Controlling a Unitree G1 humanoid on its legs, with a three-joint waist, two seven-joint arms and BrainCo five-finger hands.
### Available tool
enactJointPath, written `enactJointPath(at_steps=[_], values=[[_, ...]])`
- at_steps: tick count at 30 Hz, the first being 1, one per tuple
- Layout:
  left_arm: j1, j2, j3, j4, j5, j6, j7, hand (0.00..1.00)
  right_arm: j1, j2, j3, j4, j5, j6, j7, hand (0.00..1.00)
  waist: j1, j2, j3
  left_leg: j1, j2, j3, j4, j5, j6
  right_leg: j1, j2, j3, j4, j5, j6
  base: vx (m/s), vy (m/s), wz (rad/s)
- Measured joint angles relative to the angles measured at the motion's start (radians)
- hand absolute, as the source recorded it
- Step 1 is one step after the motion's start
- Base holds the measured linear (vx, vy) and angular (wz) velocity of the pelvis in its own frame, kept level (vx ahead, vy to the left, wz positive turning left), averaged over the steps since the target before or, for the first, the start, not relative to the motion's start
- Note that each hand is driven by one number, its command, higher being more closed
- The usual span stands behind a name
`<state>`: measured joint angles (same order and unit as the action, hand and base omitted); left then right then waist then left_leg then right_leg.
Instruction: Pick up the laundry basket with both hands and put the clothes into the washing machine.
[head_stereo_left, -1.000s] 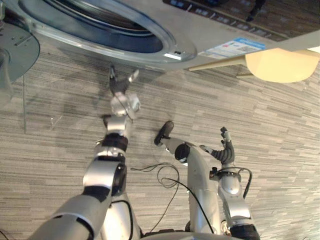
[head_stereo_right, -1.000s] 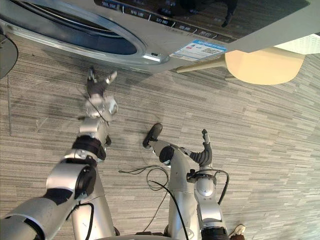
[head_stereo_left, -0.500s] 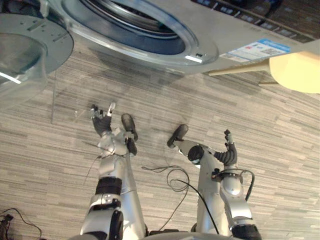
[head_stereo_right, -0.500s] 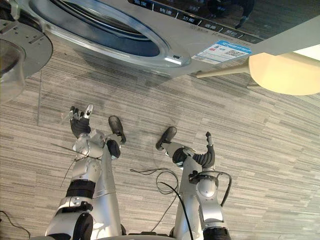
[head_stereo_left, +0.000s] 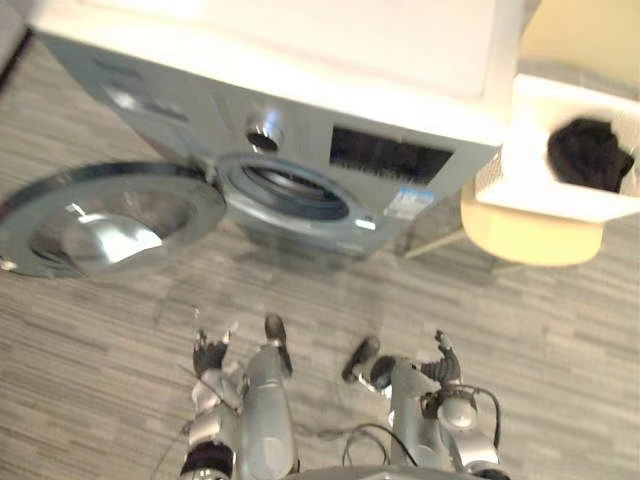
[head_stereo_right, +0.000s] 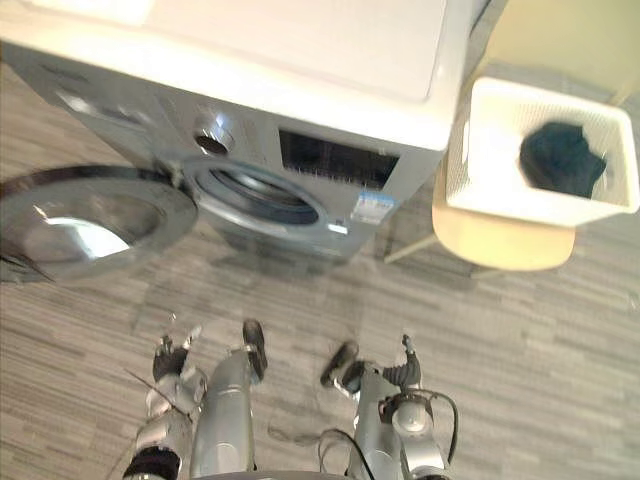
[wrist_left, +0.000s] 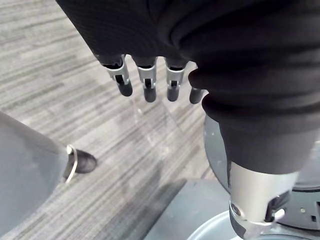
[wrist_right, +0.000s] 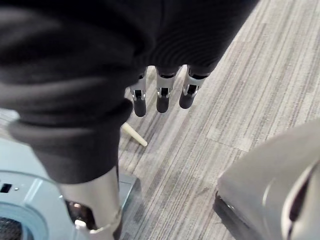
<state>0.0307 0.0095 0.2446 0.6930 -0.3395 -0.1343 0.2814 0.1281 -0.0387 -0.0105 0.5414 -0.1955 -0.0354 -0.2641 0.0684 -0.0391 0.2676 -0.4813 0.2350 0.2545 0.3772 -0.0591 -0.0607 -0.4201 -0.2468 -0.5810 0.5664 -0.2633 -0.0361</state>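
Observation:
A white laundry basket (head_stereo_right: 497, 203) stands on a beige stool (head_stereo_right: 500, 246) to the right of the washing machine (head_stereo_right: 330, 90). A dark bundle of clothes (head_stereo_right: 560, 158) lies inside it. The machine's round door (head_stereo_right: 85, 222) is swung open to the left, and the drum opening (head_stereo_right: 262, 196) shows dark. My left hand (head_stereo_left: 208, 355) hangs low over the floor, well short of the machine, its fingers (wrist_left: 145, 86) straight and holding nothing. My right hand (head_stereo_left: 443, 364) is also low, far below the basket, with straight fingers (wrist_right: 160, 96) and nothing in it.
Grey striped carpet (head_stereo_left: 560, 330) covers the floor between me and the machine. The open door juts out over the floor on the left. The stool's slanted legs (head_stereo_left: 435, 243) reach down beside the machine's right corner.
The camera has swung up, so the whole machine and the basket now show. My left hand has come back from near the drum opening to low by my side.

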Motion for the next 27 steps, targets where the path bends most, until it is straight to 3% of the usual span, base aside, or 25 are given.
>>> enactJointPath(at_steps=[2, 4, 6, 8, 11, 16, 22, 27], values=[[0.023, -0.015, -0.001, 0.017, 0.0, 0.001, -0.017, 0.0, 0.008, -0.004, -0.003, 0.029, 0.002, -0.002, 0.01, 0.0, -0.002, 0.012, -0.037, 0.029, 0.002, 0.012, 0.031, -0.006, 0.007, 0.045, -0.002, -0.025, -0.04, 0.009, -0.018, 0.12, -0.015, 0.34], [0.034, -0.031, 0.0, 0.054, -0.001, 0.001, -0.037, 0.0, 0.009, -0.01, -0.028, 0.066, 0.01, -0.005, 0.025, 0.0, -0.003, 0.03, -0.061, 0.098, -0.01, 0.039, 0.092, -0.038, 0.005, 0.11, -0.001, -0.044, -0.099, 0.03, -0.001, 0.11, 0.057, 0.32], [0.032, -0.045, 0.001, 0.095, -0.001, -0.006, -0.046, 0.0, 0.001, -0.011, -0.075, 0.112, 0.028, -0.012, 0.03, 0.0, 0.0, 0.044, -0.078, 0.148, -0.032, 0.045, 0.045, -0.046, -0.004, 0.15, 0.009, -0.048, -0.154, 0.069, 0.019, 0.07, 0.085, 0.0], [0.036, -0.053, 0.0, 0.197, 0.0, 0.0, -0.065, 0.0, -0.024, -0.007, -0.146, 0.221, 0.039, -0.02, 0.048, 0.0, -0.008, 0.072, -0.127, 0.259, -0.056, 0.053, -0.159, -0.033, -0.01, 0.212, 0.063, -0.04, -0.308, 0.16, 0.044, 0.1, 0.151, -0.24], [0.038, -0.05, -0.002, 0.234, 0.031, 0.001, -0.065, 0.0, -0.023, -0.006, -0.187, 0.308, 0.071, -0.015, 0.051, 0.0, -0.032, 0.07, -0.139, 0.37, -0.111, 0.072, -0.29, 0.006, -0.002, 0.297, 0.078, -0.017, -0.434, 0.233, 0.074, 0.09, 0.195, -0.18], [0.041, -0.031, 0.0, 0.285, 0.061, 0.007, -0.083, 0.0, -0.02, 0.005, -0.228, 0.379, 0.094, 0.0, 0.061, 0.0, -0.05, 0.059, -0.166, 0.431, -0.151, 0.087, -0.343, 0.014, 0.004, 0.335, 0.073, 0.016, -0.484, 0.267, 0.09, 0.03, 0.111, -0.14], [0.046, -0.01, -0.002, 0.306, 0.117, 0.022, -0.088, 0.0, -0.031, 0.024, -0.213, 0.388, 0.086, 0.007, 0.079, 0.0, -0.051, 0.043, -0.169, 0.486, -0.143, 0.136, -0.357, 0.013, 0.004, 0.341, 0.088, 0.085, -0.475, 0.275, 0.086, -0.04, 0.017, -0.28], [0.03, 0.013, -0.016, 0.319, 0.181, 0.043, -0.106, 0.0, -0.078, 0.003, -0.166, 0.391, 0.084, 0.011, 0.092, 0.0, -0.063, 0.038, -0.14, 0.451, -0.099, 0.23, -0.226, -0.049, 0.028, 0.246, 0.063, 0.15, -0.371, 0.235, 0.05, -0.15, -0.041, -0.56]])
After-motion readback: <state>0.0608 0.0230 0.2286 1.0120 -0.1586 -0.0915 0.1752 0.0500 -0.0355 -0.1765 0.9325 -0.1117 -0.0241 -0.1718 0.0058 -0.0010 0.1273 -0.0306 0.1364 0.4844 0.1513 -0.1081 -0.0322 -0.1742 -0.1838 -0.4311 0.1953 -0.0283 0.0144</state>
